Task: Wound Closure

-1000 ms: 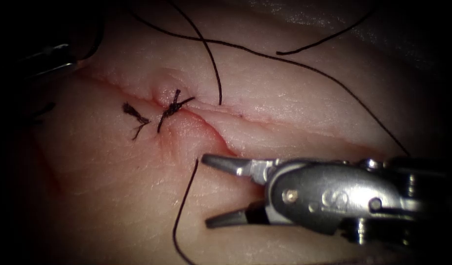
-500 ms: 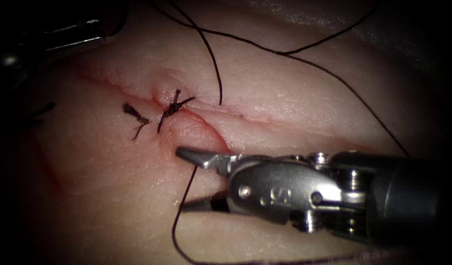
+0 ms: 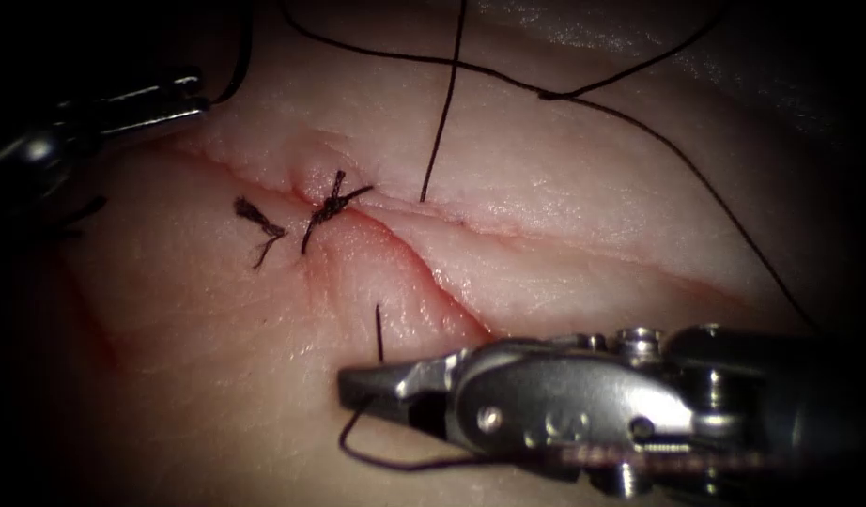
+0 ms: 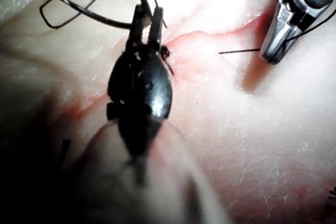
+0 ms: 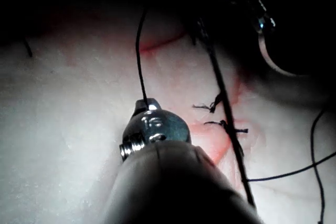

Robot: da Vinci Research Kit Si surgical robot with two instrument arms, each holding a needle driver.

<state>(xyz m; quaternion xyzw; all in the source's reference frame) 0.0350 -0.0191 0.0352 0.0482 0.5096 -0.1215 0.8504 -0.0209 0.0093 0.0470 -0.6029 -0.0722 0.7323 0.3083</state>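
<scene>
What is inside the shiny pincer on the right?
The right pincer is shut on black thread: a short end sticks up, a loop hangs below. The pinched part is hidden. Pink tissue lies under it.

You are at a practice bench in a lab, not in a real operating room. What lies under your tools is a pale slab of tissue (image 3: 564, 197) with a long red cut (image 3: 405, 249) in it. Dark thread (image 3: 640, 122) lies loose across it, and a tied knot (image 3: 332, 205) sits on the cut. Two shiny metal robot tools reach in, the right tool (image 3: 377, 390) and the left tool (image 3: 170, 99). All around the slab it is dark.
</scene>
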